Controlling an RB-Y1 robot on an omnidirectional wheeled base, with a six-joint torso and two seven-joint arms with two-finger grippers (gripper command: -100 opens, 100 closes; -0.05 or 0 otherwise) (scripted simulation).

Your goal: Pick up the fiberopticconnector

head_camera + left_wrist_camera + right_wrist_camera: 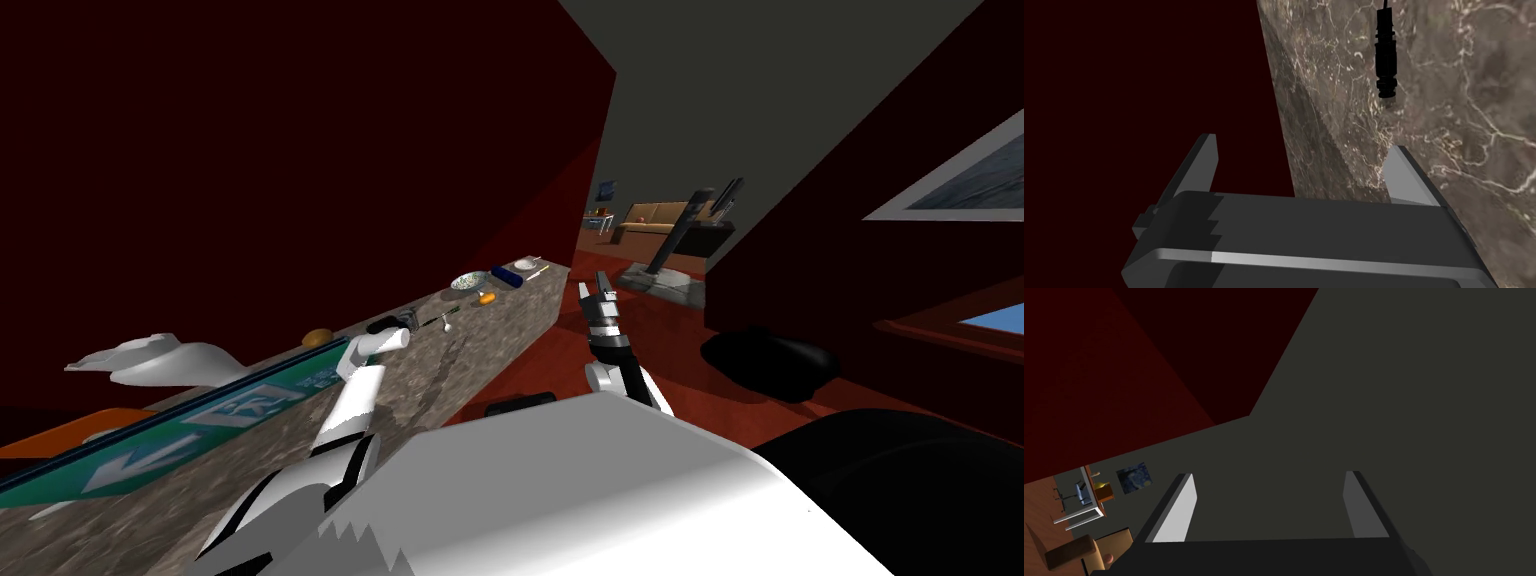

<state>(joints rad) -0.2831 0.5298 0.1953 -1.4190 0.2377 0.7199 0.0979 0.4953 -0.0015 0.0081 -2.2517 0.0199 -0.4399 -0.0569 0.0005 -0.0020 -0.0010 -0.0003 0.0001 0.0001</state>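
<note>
- The fiber optic connector (pixel 1386 55) is a small, slim, all-black plug with a stepped round barrel made of several short sections of slightly different width.
- One end is a narrower, ringed tip. From the other end a thin black cable (pixel 1385 4) runs straight on in line with the body and passes out of the left wrist view.
- It lies flat on its side on the marble countertop (pixel 1474 75), a brown stone surface with pale veins, and it rests free with nothing touching it.
- It lies on the open top of the countertop, some way in from the edge that meets the dark red area, with its long axis roughly parallel to that edge.
</note>
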